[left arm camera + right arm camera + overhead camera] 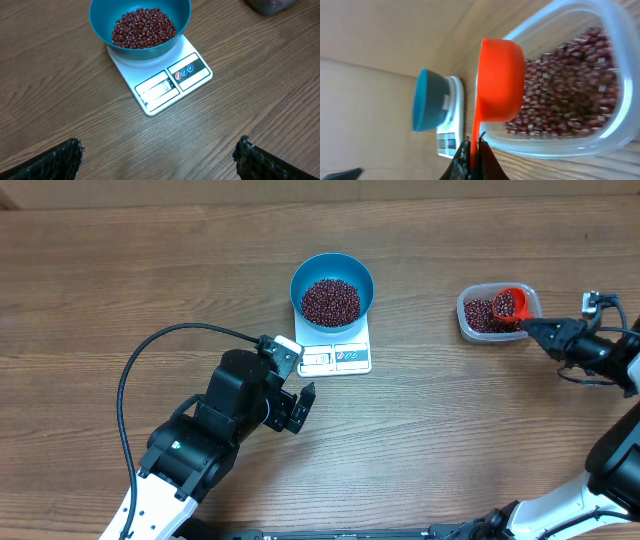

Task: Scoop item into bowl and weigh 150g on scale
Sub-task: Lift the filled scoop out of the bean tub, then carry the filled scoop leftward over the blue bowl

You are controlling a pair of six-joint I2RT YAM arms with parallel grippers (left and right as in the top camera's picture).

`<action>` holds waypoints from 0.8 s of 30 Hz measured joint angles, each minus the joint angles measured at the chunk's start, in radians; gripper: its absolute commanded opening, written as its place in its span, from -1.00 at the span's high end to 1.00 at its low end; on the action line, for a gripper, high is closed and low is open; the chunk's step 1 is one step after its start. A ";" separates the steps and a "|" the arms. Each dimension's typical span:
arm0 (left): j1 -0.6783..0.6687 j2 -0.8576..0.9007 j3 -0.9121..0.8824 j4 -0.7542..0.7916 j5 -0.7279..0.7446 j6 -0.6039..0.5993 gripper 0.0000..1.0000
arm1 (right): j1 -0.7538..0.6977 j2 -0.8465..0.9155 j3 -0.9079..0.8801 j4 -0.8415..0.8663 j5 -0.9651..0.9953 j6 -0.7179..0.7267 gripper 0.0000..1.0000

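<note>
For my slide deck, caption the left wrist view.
Round blue bowl of tiny dark red beans on the flat white digital scale, open left gripper hovering nearby.

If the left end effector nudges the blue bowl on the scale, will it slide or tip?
Probably slides rather than tips: the bowl is wide, low and weighted by beans. The scale under it looks small, so both may shift.

Very little can be read. The scale has a display window along the edge away from the bowl. A faint pale figure shows in it, perhaps a single digit, too dim to read surely. Beside it a dark panel carries three small round marks, one red and two blue, with no legible lettering.
</note>
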 measured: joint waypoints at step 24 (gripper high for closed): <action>0.000 0.000 0.000 0.000 0.000 0.000 -0.99 | 0.212 0.000 0.000 -0.178 -0.251 0.004 0.93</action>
